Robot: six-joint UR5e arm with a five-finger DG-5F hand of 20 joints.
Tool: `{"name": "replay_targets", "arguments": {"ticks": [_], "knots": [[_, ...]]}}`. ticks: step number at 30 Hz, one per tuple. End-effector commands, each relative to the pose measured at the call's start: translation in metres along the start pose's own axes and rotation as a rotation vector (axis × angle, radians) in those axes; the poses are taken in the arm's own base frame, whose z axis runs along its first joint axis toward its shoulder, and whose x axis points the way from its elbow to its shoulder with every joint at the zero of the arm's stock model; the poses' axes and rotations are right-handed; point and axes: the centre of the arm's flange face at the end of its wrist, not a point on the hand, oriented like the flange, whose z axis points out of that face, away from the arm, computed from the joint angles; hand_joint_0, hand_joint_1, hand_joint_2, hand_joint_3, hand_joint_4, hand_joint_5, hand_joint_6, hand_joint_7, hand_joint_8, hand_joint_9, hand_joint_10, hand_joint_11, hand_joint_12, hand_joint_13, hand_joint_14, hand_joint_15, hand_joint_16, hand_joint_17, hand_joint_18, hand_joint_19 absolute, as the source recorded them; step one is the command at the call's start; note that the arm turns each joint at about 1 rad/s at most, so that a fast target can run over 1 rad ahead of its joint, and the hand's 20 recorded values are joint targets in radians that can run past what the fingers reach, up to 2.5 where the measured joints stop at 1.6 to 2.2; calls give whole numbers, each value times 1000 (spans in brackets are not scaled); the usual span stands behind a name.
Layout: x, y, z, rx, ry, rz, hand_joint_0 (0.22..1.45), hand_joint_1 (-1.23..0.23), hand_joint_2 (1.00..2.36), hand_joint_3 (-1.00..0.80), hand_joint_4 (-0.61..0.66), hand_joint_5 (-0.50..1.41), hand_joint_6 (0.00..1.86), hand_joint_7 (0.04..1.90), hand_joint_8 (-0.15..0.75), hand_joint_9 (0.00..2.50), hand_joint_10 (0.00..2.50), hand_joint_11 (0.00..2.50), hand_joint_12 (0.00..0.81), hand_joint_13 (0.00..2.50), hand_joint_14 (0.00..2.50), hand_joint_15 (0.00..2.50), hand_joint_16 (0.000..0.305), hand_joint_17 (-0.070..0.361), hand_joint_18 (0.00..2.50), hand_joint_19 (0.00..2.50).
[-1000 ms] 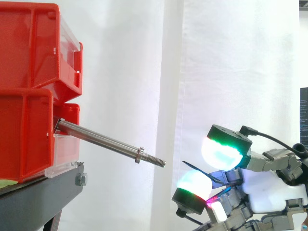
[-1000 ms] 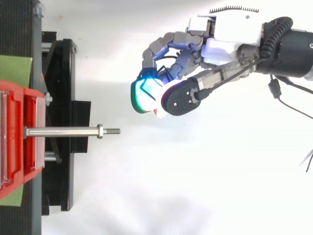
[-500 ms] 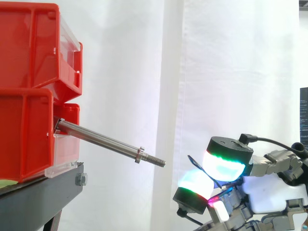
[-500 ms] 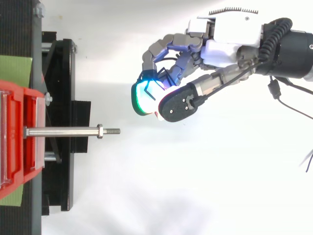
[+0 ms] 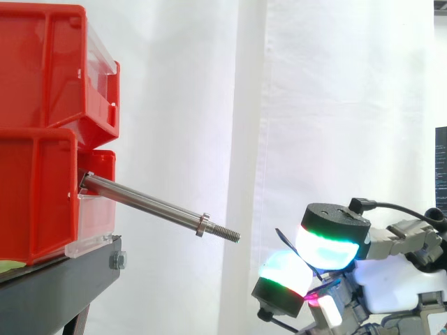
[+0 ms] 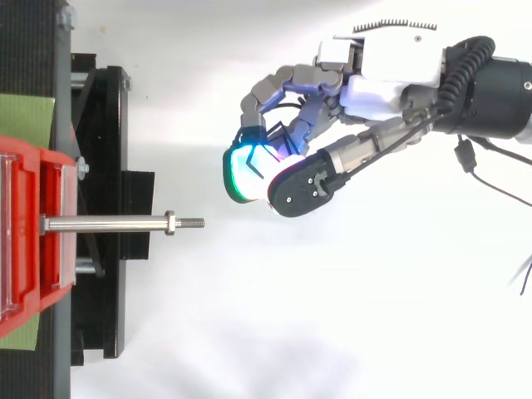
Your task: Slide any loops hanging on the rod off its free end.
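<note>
A bare steel rod (image 5: 150,206) sticks out of the lower red bin, sloping slightly down to its threaded free end, with a nut (image 5: 202,225) just before the thread. Nothing hangs on the rod (image 6: 108,223). My hand (image 6: 382,79) is off to the right of the free end, lower than it in the side view. Its curled fingers and thumb pinch a thin black loop (image 6: 253,162) between the glowing pads. A dark tip of the loop (image 5: 282,237) pokes out above the pads. A clear gap separates the hand (image 5: 391,279) from the rod's tip.
Two stacked red bins (image 5: 49,77) sit on a black stand (image 5: 63,283) at the left. A white curtain (image 5: 328,105) hangs behind. From above, the stand's black frame (image 6: 108,150) reaches out under the rod.
The hand has its upper pad a little lower in the side view, keeping its pinch on the black loop. From above the thumb pad has edged slightly toward the rod. The rod is unchanged.
</note>
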Motion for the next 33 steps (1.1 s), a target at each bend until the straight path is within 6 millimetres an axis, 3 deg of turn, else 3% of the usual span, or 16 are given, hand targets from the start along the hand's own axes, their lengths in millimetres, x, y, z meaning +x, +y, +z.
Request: {"name": "replay_targets", "arguments": {"ticks": [1, 6, 14, 22, 28, 33], "knots": [[0, -2, -3, 29, -1, -5, 598, -851, 1007, -142, -102, -60, 888, 1054, 270, 1192, 11, 330, 362, 751, 4, 132, 53, 120, 808, 358], [2, -6, -8, 78, 16, -7, 598, -853, 1005, -134, -98, -56, 887, 1055, 276, 1197, 11, 322, 369, 753, 4, 129, 54, 123, 804, 349], [3, 12, -23, 140, 11, -21, 600, -849, 1004, -142, -98, -56, 888, 1055, 294, 1208, 11, 319, 371, 752, 5, 128, 55, 124, 806, 357], [3, 10, -23, 142, -23, -46, 601, -847, 1005, -155, -98, -60, 890, 1034, 294, 1228, 14, 345, 369, 760, 5, 132, 54, 122, 818, 357], [2, 12, -22, 127, -23, -44, 599, -853, 1004, -166, -127, -64, 887, 1021, 286, 743, 0, 3, 350, 659, 1, 57, 53, 119, 783, 311], [3, 12, -21, 124, -23, -44, 600, -857, 1003, -176, -154, -68, 885, 1008, 273, 573, 0, 0, 351, 607, 0, 22, 52, 118, 754, 305]]}}
